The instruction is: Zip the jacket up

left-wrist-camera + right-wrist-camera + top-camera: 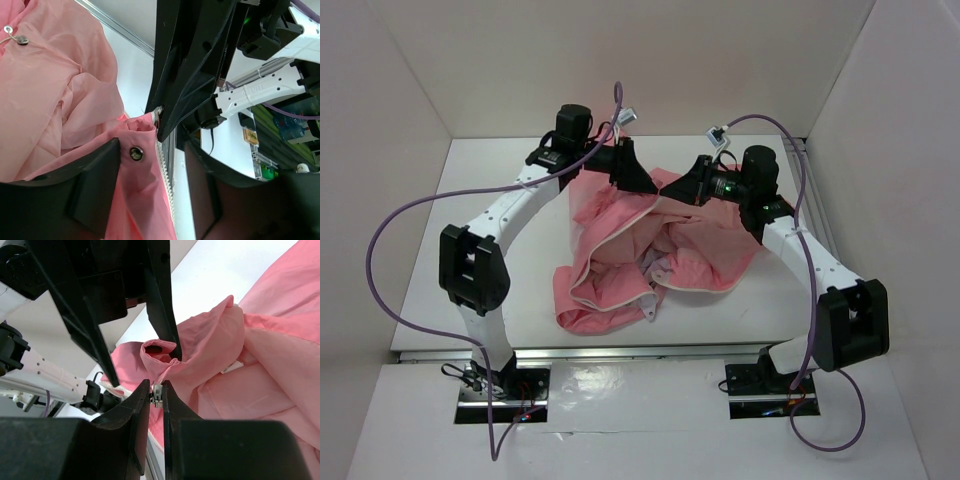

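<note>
Top view: the jacket (pixel 620 270) lies bunched mid-frame on the table (pixel 450 300), lining showing and the lower hem rolled. The left tool (pixel 642 183) and right tool (pixel 678 190) meet nose to nose over its upper-centre edge. We can't read either grip from up here. Left wrist view: our left tool (pixel 152 145) is unclenched. Its jaws straddle a pink front edge that carries a snap (pixel 136 153) and white zipper teeth (pixel 164 170). The left finger lies against the cloth and the right finger stands apart from it. Just above, the right tool (pixel 161 127) comes down from the upper centre with a metal zipper pull (pixel 159 111) at its tip. Right wrist view: the right tool (pixel 156 387) is clenched on that zipper pull (pixel 157 396), jaws nearly together at bottom centre. The left tool (pixel 146 369) hangs above it with a fold of jacket (pixel 270 365) between its spread fingers. We read the step in hand as anchoring the edge before the pull. To do it well, we'd clamp the left tool on the cloth beside the teeth and close under the pull, not on the teeth or the snap. Then we'd tension that edge straight away from the right tool and run the pull along the tooth line, not across it. We can't tell whether both zipper halves are seated in the slider, so we'd confirm that first. Loose lining sits near the track, so it could get caught in the slider.
</note>
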Controlling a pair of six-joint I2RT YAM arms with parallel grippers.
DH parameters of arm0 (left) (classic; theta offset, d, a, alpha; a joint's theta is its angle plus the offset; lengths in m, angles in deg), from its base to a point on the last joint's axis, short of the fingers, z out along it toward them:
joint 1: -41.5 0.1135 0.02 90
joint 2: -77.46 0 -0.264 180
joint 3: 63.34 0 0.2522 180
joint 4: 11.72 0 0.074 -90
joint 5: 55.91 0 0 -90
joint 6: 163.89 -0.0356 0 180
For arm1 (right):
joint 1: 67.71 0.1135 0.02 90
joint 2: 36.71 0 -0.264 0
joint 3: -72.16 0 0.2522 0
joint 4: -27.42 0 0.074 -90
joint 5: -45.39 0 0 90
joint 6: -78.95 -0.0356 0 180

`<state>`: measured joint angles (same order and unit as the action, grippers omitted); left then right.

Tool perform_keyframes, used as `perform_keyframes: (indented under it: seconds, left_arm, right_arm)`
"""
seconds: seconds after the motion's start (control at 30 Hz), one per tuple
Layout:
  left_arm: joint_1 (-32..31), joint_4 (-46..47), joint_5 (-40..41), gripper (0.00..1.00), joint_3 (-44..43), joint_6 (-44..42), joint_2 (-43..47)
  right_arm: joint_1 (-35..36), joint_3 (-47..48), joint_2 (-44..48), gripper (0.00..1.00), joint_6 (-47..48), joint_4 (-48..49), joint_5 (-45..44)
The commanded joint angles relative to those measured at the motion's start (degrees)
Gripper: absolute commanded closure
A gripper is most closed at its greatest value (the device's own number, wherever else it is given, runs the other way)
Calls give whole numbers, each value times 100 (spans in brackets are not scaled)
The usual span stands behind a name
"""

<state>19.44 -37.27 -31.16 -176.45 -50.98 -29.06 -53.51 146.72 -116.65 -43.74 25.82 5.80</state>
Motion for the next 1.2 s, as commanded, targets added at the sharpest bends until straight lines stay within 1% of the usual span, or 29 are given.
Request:
perform_keyframes:
  seconds: [0.0, 0.07, 0.2, 0.33, 0.4, 0.43, 0.47, 0.5, 0.57, 0.63, 0.67, 0.8, 0.83, 0.87, 1.0, 1.07, 1.17]
  left_arm:
    - [-26, 379, -339, 37, 65, 81, 88]
    - [-79, 301, -339, 42, 4, 81, 88]
    - [-79, 177, -137, 42, 3, -24, 35]
    - [-79, 177, -137, 42, -49, 37, -18]
    - [-79, 177, -137, 40, -102, 37, -79]
    - [-79, 177, -137, 39, -163, 37, -140]
    - [-79, 177, -137, 32, -164, 37, -141]
    - [-79, 177, -76, 27, -216, 37, -141]
    - [-79, 72, -75, 25, -269, -15, -203]
    - [-79, 10, -23, 19, -269, -15, -203]
    - [-79, 10, -22, 19, -269, -15, -255]
    - [-131, 316, -320, 20, -217, 99, -255]
    - [-131, 448, -400, 23, -138, 299, -255]
    - [-131, 580, -479, 23, -137, 353, -255]
    - [-131, 266, -340, 25, -303, 178, -369]
    - [-131, 405, -339, 28, -304, 256, -370]
    - [-131, 704, -453, 36, -199, 528, -370]
  right_arm:
    - [-40, 222, 110, 99, 52, 5, 74]
    - [-40, 222, 110, 99, 52, 5, 74]
    - [-40, 222, 110, 99, 52, 58, 127]
    - [-40, 222, 110, 99, 52, -3, 179]
    - [-40, 222, 163, 99, 105, -3, 179]
    - [-40, 222, 163, 99, 105, -56, 179]
    - [-40, 222, 163, 99, 105, -56, 232]
    - [-40, 222, 163, 99, 105, -56, 232]
    - [-40, 222, 216, 99, 105, -56, 232]
    - [-40, 222, 277, 99, 157, -56, 284]
    - [-40, 222, 277, 99, 157, -117, 285]
    - [-40, 222, 277, 100, 210, -118, 285]
    - [-40, 222, 277, 100, 210, -118, 285]
    - [-40, 222, 277, 100, 210, -118, 285]
    - [-40, 222, 277, 100, 210, -65, 399]
    - [-40, 222, 277, 100, 210, -65, 399]
    - [-40, 275, 277, 100, 272, -179, 399]
